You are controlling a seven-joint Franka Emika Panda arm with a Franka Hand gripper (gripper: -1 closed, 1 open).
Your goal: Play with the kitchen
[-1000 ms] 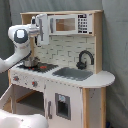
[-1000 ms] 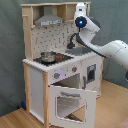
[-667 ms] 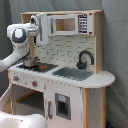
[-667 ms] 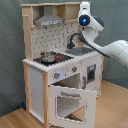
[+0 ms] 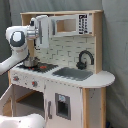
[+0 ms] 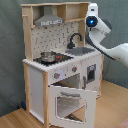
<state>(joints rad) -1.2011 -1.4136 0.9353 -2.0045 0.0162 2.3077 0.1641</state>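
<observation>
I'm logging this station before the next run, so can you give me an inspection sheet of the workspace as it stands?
Surface: wooden floor under the unit; white counter bare at its rounded end.
Job's things: toy kitchen upright; oven door hanging open in the second exterior view; small pot on the stovetop; black faucet behind the sink; grey range hood above; microwave on the upper shelf.
Clutter: nothing seen.
Grippers: arm raised beside the upper shelf; gripper state cannot be told.
Cables: nothing seen.
Surroundings: grey curtain backdrop behind the kitchen.
</observation>
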